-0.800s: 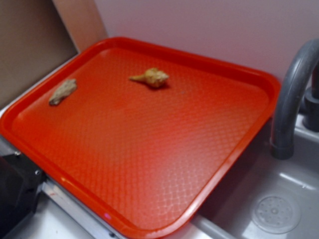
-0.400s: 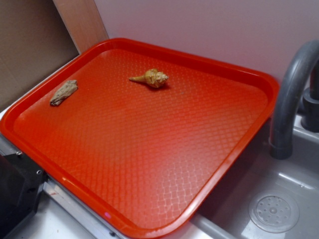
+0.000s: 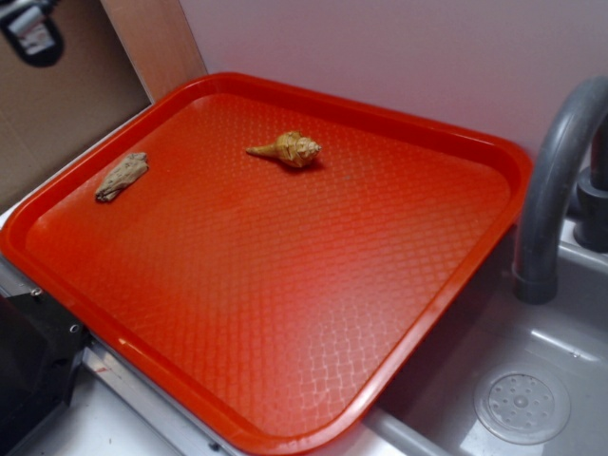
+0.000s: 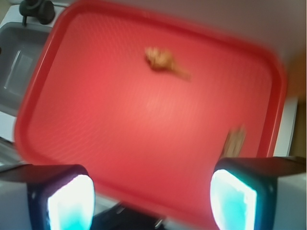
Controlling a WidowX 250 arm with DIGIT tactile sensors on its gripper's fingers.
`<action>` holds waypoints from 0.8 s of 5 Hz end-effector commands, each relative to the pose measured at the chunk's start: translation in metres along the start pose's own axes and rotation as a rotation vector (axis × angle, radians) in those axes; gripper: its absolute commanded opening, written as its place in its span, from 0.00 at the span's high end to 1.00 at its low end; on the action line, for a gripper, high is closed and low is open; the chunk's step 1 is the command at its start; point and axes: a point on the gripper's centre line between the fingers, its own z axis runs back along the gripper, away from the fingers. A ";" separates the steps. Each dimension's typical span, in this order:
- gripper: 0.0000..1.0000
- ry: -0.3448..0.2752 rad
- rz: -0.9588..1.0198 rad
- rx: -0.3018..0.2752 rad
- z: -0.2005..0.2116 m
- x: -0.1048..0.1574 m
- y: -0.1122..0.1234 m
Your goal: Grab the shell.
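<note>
The shell (image 3: 290, 149), tan-yellow with a ribbed round body and a long tip pointing left, lies in the far half of the red tray (image 3: 285, 285). The blurred wrist view shows the shell (image 4: 163, 61) far ahead of my gripper (image 4: 151, 201). The gripper hangs high over the tray's (image 4: 120, 120) edge, open, its two pads wide apart with nothing between them. In the exterior view only a dark bit of the robot (image 3: 30, 30) shows, in the top left corner, far from the shell.
A flat greyish-brown piece (image 3: 122, 177) lies near the tray's left rim, close to my right finger in the wrist view (image 4: 234, 141). A grey faucet (image 3: 556, 180) and a sink with a drain (image 3: 522, 407) are right of the tray. A wall stands behind.
A dark part of the robot has come into the exterior view's top left corner. The shell and the brown piece have not moved.
</note>
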 end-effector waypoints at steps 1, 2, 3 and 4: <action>0.00 -0.133 -0.492 0.024 -0.046 0.052 0.008; 0.00 -0.107 -0.543 0.032 -0.089 0.078 0.018; 0.00 -0.068 -0.590 0.001 -0.122 0.097 0.022; 0.00 -0.033 -0.631 -0.002 -0.146 0.109 0.018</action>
